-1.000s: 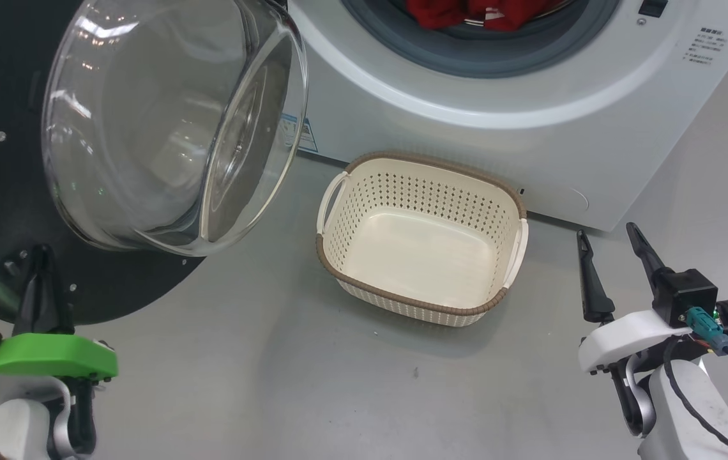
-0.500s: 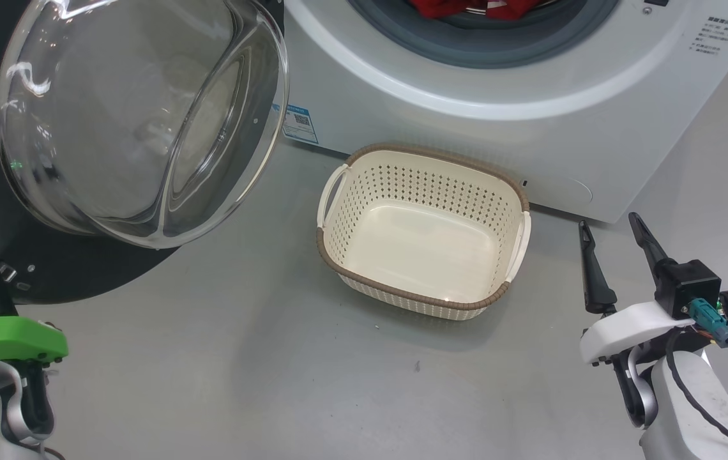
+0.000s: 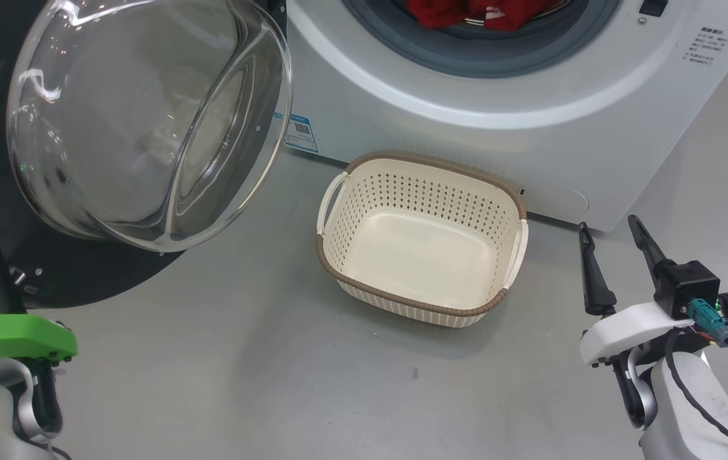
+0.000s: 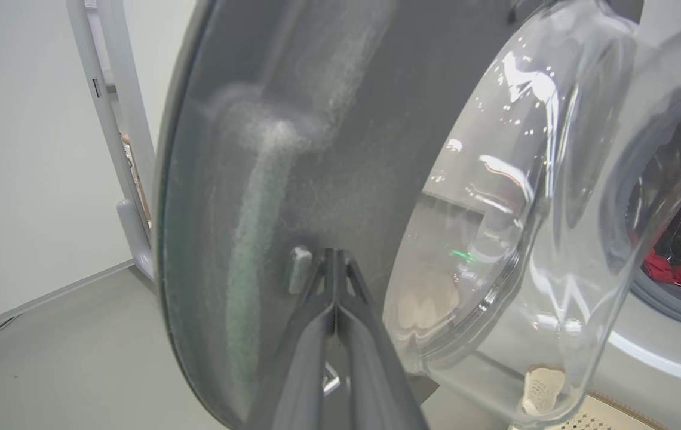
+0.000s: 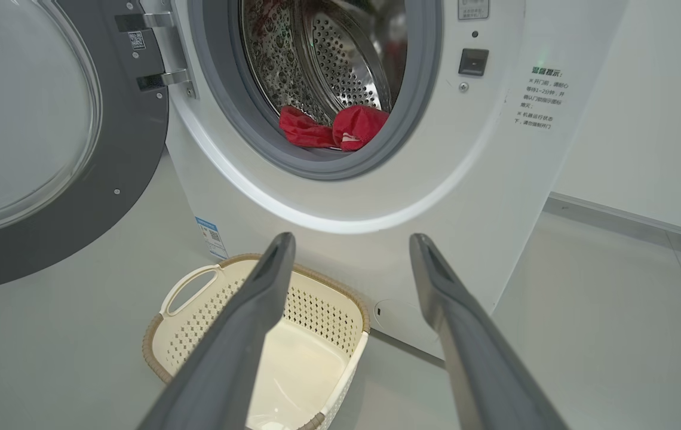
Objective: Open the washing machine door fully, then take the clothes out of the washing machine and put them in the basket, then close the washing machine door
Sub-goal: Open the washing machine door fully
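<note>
The door-opening step looks nearly finished. The washing machine door (image 3: 147,121) stands swung wide to the left of the washing machine (image 3: 530,147), its clear bowl facing into the room. The left gripper (image 4: 336,263) has its two fingers pressed flat together with nothing between them. Their tips sit at the dark inner face of the door, just beside a small grey stud. Whether they actually press on it I can't quite tell from here. The right gripper (image 3: 610,227) hangs low at the right with its fingers spread and empty, pointing toward the machine.

I'd say the next move is a reach into the drum mouth, which calls for lifting that open gripper up and over the grey lip.

The clothes (image 5: 334,128) lie in a red heap at the bottom of the drum, close behind the lip. The basket (image 3: 428,160) sits on the floor right below the drum mouth, close to the machine's front, and has nothing in it.
</note>
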`<state>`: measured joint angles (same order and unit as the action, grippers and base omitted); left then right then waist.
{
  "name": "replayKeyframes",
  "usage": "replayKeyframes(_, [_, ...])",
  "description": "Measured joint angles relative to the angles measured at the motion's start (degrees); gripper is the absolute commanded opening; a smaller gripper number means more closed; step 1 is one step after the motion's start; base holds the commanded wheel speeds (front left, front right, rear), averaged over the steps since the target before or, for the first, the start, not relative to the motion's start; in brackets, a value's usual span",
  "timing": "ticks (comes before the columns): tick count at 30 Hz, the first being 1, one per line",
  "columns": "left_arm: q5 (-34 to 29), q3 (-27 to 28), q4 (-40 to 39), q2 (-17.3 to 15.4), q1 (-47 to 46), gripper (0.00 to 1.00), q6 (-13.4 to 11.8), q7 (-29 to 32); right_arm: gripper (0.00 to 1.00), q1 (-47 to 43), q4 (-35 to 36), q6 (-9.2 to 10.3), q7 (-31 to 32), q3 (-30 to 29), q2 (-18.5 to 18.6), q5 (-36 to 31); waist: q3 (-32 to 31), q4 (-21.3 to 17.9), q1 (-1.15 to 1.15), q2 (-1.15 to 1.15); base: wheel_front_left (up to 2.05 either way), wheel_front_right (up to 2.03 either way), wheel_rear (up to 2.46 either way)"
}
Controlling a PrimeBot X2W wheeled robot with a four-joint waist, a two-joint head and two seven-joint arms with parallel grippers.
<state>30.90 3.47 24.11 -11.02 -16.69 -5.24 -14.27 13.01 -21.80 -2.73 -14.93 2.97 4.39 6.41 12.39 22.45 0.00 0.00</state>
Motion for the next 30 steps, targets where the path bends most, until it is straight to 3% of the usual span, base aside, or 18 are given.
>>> replayKeyframes(14, [-4.3,-4.0,-4.8,3.1,5.5,0.0,2.4,0.0,1.0,-0.6,-0.6,-0.16,0.0,0.0,-0.7,0.2,-3.3,-0.5,0.0,0.0,0.0,0.0,0.0])
replayKeyframes(18, [-5.3,-6.4,-6.3,3.8,7.0,0.29,3.5,0.0,1.0,-0.9,-0.8,-0.18,0.0,0.3,-0.9,0.6,-4.3,-1.0,0.0,0.0,0.0,0.0,0.0])
replayKeyframes(20, [-5.7,-8.0,-6.8,4.3,7.7,0.49,4.1,0.0,1.0,-1.1,-0.8,-0.23,0.0,0.6,-0.9,0.6,-4.7,-1.4,0.0,0.0,0.0,0.0,0.0])
replayKeyframes(24, [-6.8,-10.9,-8.2,4.6,8.9,1.0,5.4,0.0,1.0,-1.4,-0.7,-0.23,0.0,1.0,-1.1,0.6,-5.2,-2.5,0.0,0.0,0.0,0.0,0.0])
replayKeyframes(30, [-7.6,-13.2,-10.2,5.1,9.2,1.0,6.5,0.0,1.0,-1.4,-0.5,-0.23,0.0,1.5,-1.2,1.1,-5.4,-4.4,0.0,0.0,0.0,0.0,0.0])
